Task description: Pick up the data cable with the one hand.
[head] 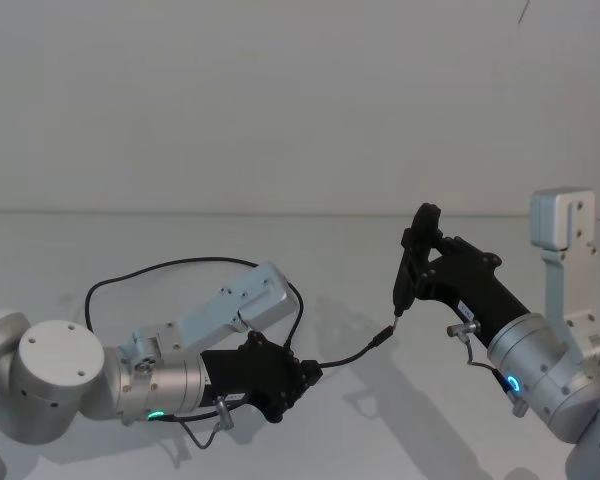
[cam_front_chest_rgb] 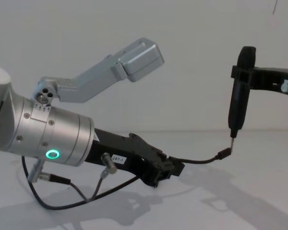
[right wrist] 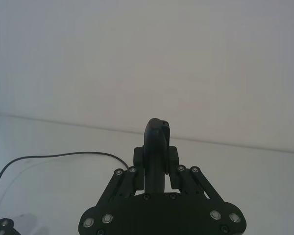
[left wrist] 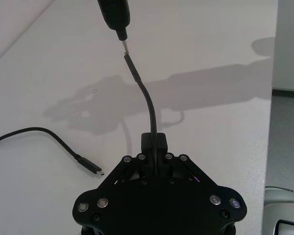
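My left gripper (head: pixel 310 372) is shut on the data cable (head: pixel 180 265), a thin black cable, a short way back from one plug. That plug (cam_front_chest_rgb: pixel 224 153) sticks out past the fingers and hangs in the air just under the metal tip of a slim black pen-shaped tool (cam_front_chest_rgb: pixel 239 103). My right gripper (cam_front_chest_rgb: pixel 245 76) is shut on this tool and holds it upright above the table. The rest of the cable loops back behind my left arm. Its other plug (left wrist: pixel 90 166) lies on the table. In the left wrist view the cable (left wrist: pixel 146 98) rises from my left gripper (left wrist: pixel 155 142).
The white table (head: pixel 400 430) stretches wide around both arms, with a pale wall behind it. A grey metal bracket (head: pixel 562 225) stands at the right, fixed to my right arm. The table's edge (left wrist: pixel 273 88) runs along one side of the left wrist view.
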